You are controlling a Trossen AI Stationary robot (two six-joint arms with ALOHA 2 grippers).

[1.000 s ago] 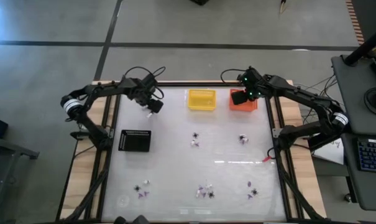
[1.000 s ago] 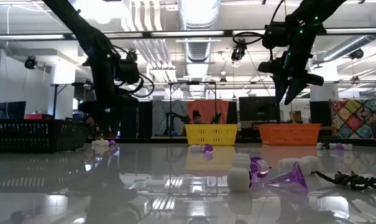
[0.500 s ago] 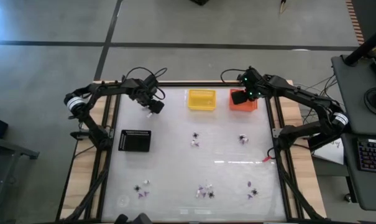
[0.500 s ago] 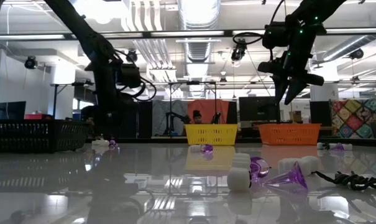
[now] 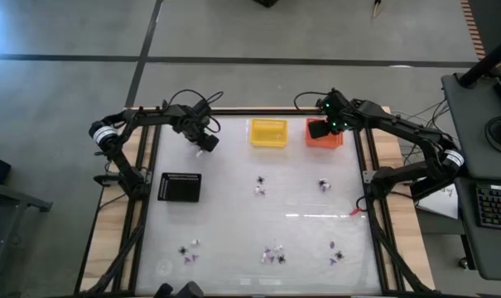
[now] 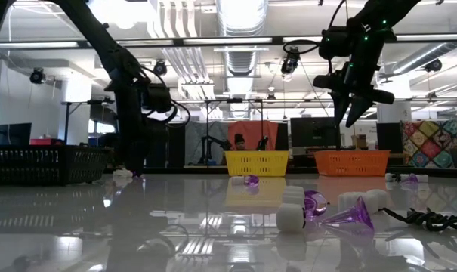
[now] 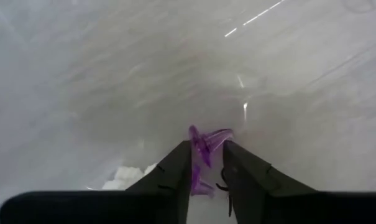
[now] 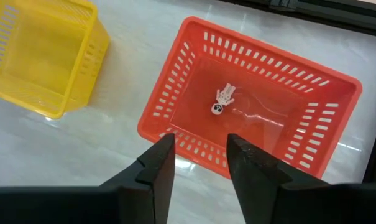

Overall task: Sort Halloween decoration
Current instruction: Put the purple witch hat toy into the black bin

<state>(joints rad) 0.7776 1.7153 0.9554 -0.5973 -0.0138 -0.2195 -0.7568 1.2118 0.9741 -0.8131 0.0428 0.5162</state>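
Left gripper (image 7: 206, 163) pinching purple trinket (image 7: 204, 144), lower half hidden between fingers, right gripper (image 8: 200, 149) spread above orange basket (image 8: 175, 93), white skeleton (image 8: 222, 101) inside, unseen elsewhere.

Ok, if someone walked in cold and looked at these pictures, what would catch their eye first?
Probably the bright orange basket and the yellow basket side by side at the table's far edge, with the right claw hovering open over the orange one, where a small white skeleton figure lies. Next, the left claw low at the far left of the table, its fingers around a purple trinket.
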